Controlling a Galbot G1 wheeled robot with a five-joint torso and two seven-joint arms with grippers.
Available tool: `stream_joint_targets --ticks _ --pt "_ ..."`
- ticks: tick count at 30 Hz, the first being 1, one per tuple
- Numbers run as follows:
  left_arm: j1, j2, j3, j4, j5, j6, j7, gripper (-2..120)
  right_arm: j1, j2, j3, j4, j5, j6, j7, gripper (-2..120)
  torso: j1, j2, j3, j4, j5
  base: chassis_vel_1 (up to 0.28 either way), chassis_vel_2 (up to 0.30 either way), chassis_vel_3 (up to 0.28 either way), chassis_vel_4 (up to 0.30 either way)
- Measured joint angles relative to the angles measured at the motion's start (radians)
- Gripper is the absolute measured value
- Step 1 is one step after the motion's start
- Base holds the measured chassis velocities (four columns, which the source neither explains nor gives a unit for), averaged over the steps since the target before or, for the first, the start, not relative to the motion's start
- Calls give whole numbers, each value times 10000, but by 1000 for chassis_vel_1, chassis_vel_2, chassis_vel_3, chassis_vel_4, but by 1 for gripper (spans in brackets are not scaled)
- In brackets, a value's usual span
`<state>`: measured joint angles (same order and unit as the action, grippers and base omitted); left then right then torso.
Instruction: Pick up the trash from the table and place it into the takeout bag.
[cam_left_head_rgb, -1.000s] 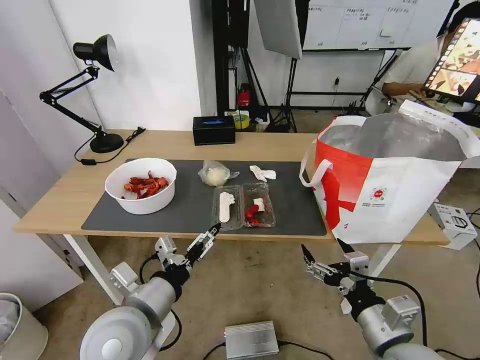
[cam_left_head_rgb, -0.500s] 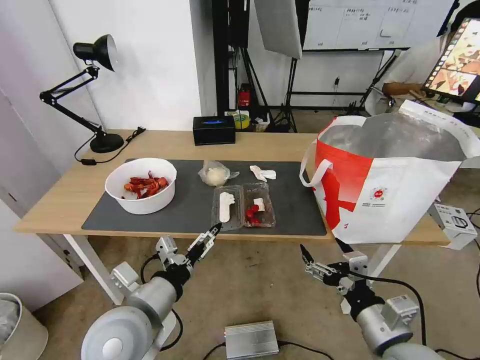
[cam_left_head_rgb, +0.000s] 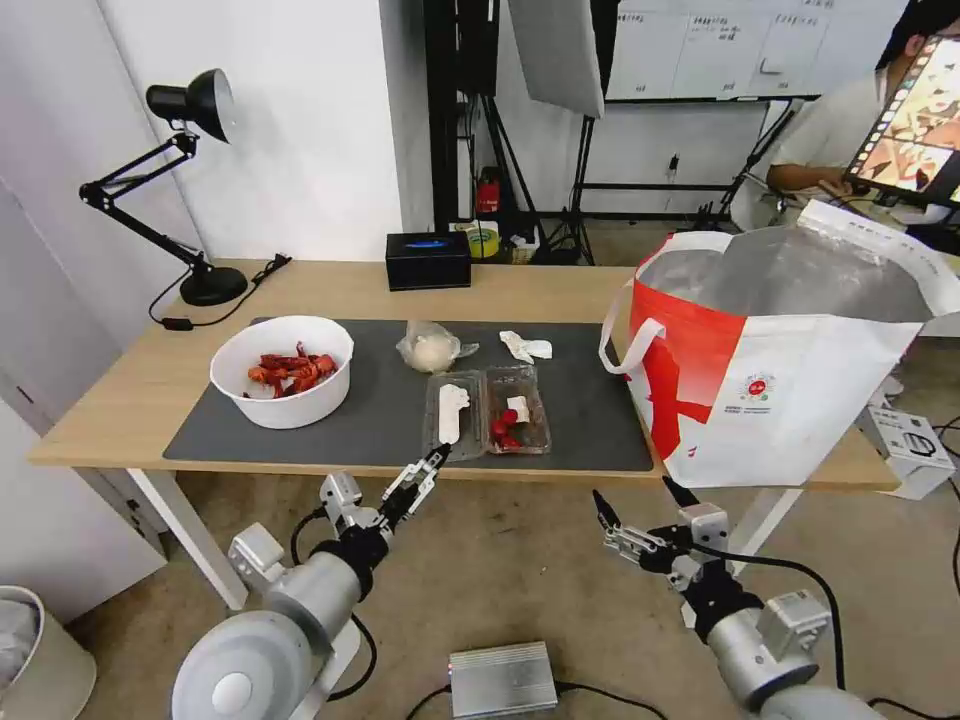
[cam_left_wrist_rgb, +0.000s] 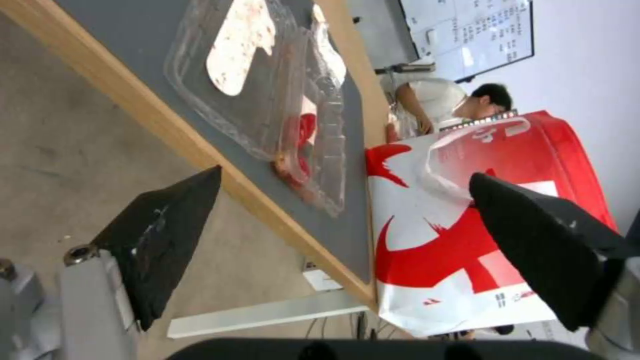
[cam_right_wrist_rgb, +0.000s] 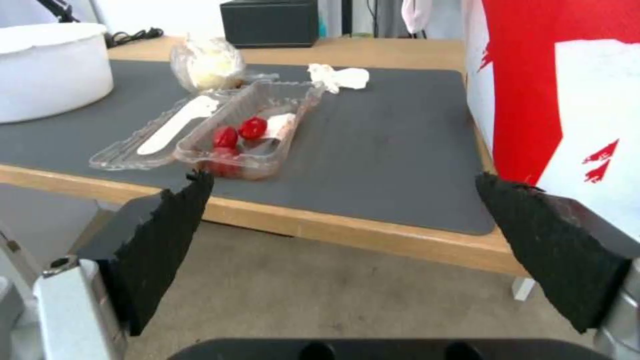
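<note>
Long light-wood table (cam_left_head_rgb: 140, 400) on white legs, topped by a large dark grey mat (cam_left_head_rgb: 380, 420), before a white wall.

Item: white round bowl (cam_left_head_rgb: 283, 371) holding red crayfish shells, at the mat's left end.

Item: clear plastic clamshell box (cam_left_head_rgb: 487, 411), lying open flat near the mat's front edge. Its long axis runs along the table edge; one half holds red scraps, the other a white shape, possibly a spoon, though it is hard to make out.

Item: clear bag with a whitish lump (cam_left_head_rgb: 431, 349), just behind the clamshell.

Item: crumpled white tissue (cam_left_head_rgb: 525, 346), to the right of that bag.

Item: large white-and-red takeout bag (cam_left_head_rgb: 780, 360) with silver foil lining, upright at the table's right end, mouth open upward, white loop handle facing the mat. Small round logo on its front; the lettering beneath is too small to read.

Left gripper (cam_left_head_rgb: 420, 475): above table height at the table's front edge, near the clamshell, fingers spread, holding nothing.

Right gripper (cam_left_head_rgb: 635, 500): above table height in front of the edge near the bag, fingers spread wide, holding nothing.

Also present: black desk lamp (cam_left_head_rgb: 190, 180) at rear left, black box (cam_left_head_rgb: 428, 260) at rear centre.
</note>
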<state>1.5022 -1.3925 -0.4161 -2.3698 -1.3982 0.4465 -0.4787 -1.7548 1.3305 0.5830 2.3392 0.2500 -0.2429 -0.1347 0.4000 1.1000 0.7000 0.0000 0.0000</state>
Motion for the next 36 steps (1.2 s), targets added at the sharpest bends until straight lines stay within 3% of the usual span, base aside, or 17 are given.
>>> stream_joint_targets --ticks 20,36 --pt "-777 -151 650 537 -343 -44 -387 100 44 171 -85 -109 -299 108 -66 100 0 0 0 0 0 0 0 0 0" --pt "-1505 -656 1204 1381 -433 -75 -575 100 46 229 -62 -214 -332 107 -77 100 0 0 0 0 0 0 0 0 0"
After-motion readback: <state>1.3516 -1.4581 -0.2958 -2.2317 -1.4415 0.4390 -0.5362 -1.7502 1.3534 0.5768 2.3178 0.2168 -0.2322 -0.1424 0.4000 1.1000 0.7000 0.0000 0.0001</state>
